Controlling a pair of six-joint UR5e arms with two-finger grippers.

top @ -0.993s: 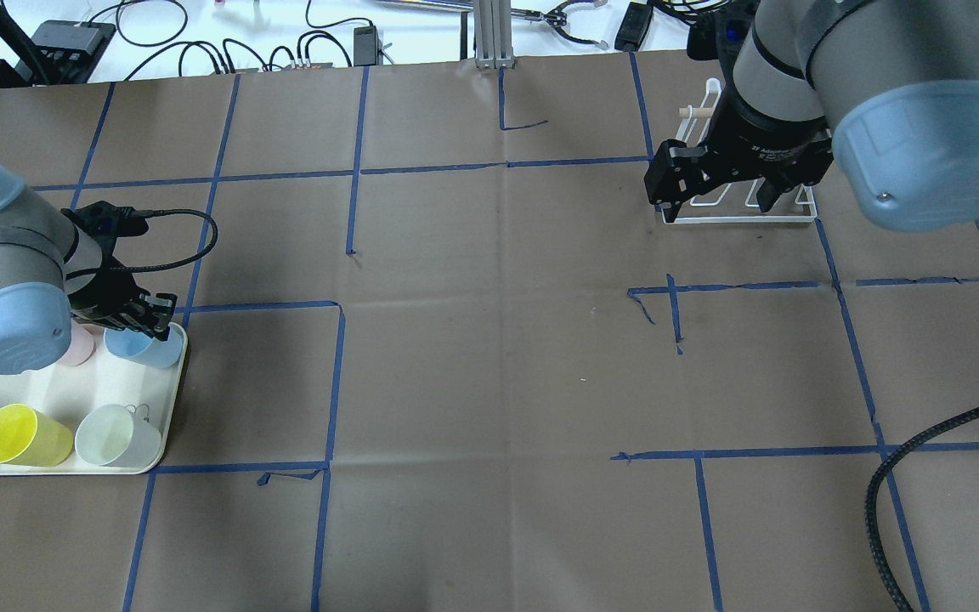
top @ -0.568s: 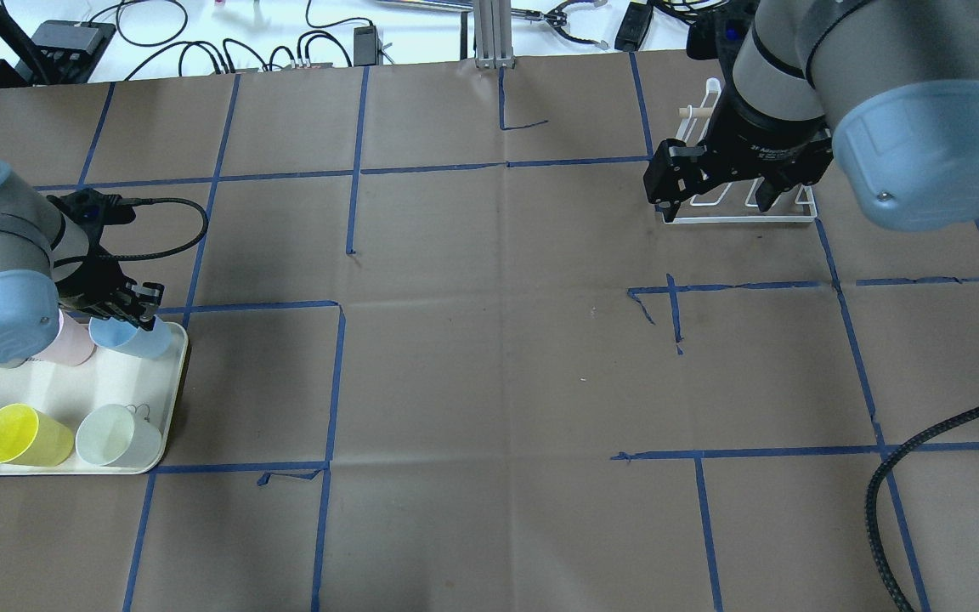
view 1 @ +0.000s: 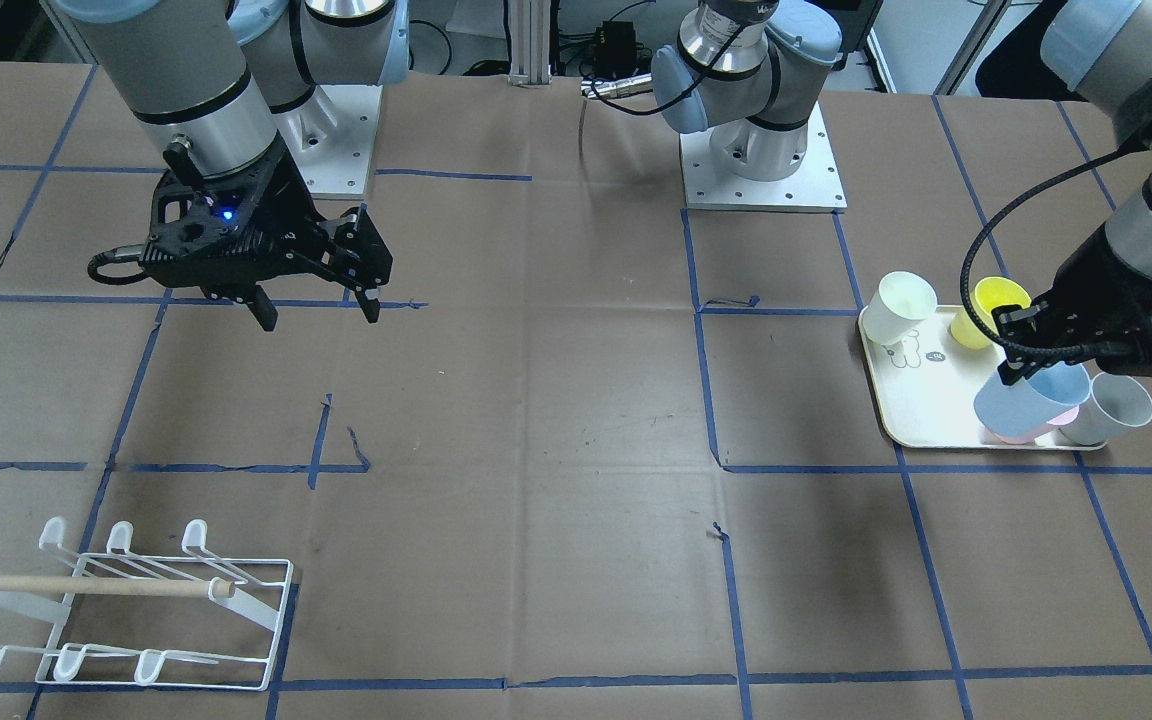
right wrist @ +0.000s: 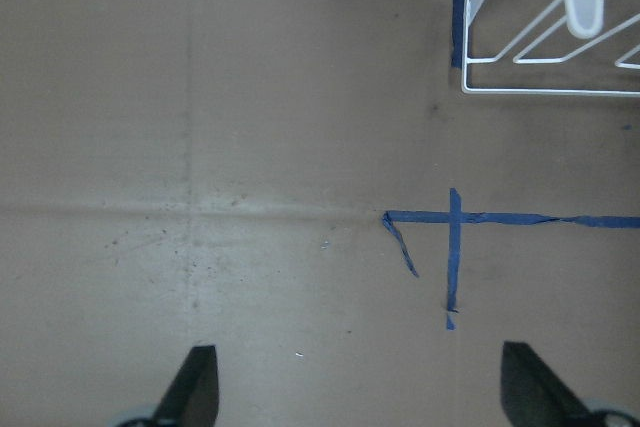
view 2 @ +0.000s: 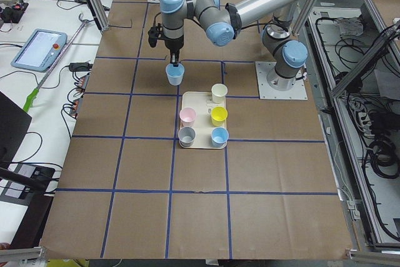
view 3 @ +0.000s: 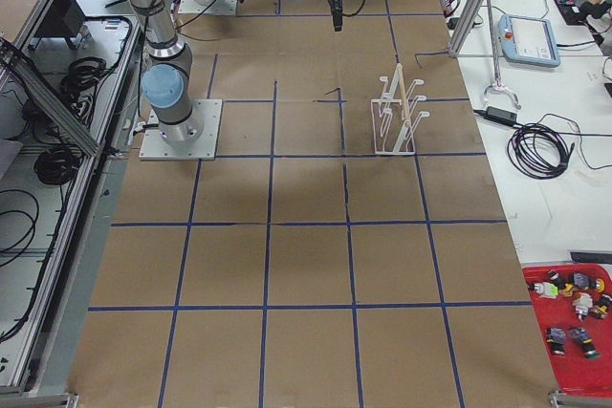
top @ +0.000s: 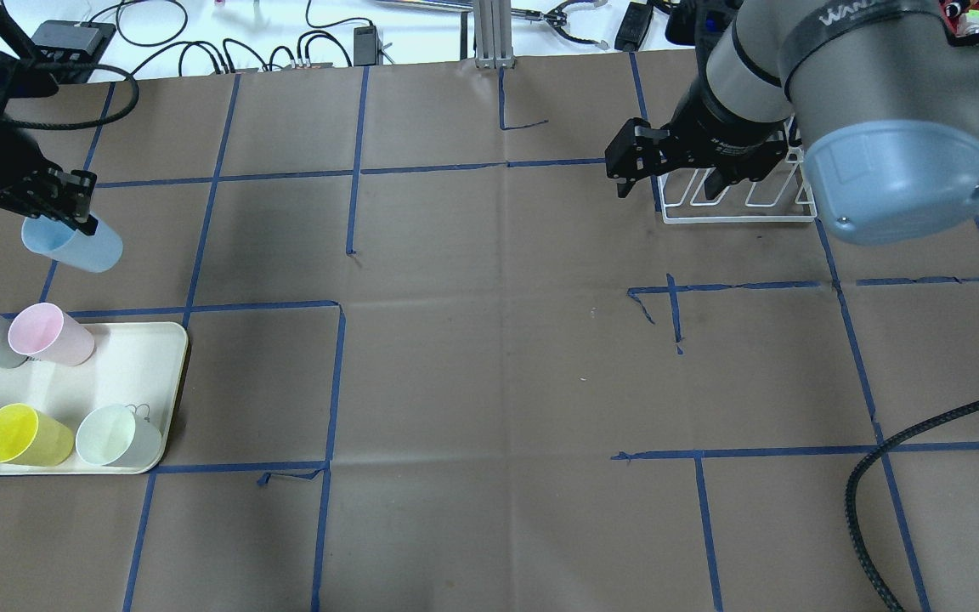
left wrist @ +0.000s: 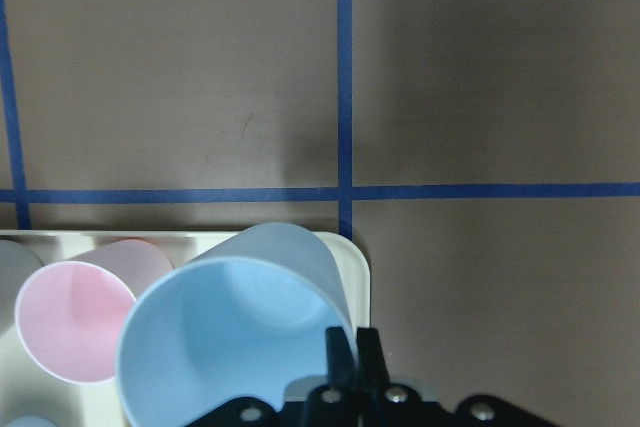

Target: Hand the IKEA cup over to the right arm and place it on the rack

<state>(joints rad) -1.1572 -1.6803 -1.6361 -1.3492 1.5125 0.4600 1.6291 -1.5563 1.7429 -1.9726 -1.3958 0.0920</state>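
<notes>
Far left: left gripper (top: 84, 223) is holding the blue cup (top: 75, 247) by its rim, jaws clamped on the cup wall. The cup is hanging tilted just below the jaws. It is lifted off the worktop (top: 498, 365) and sits beyond the cream tray (top: 177, 342), not touching it. Five other cups (top: 52, 333) are sitting on the tray.

Right: right gripper (top: 668, 187) is hovering with jaws spread wide and nothing between them. It is just beside the white wire rack (top: 736, 220) and well apart from the blue cup.
</notes>
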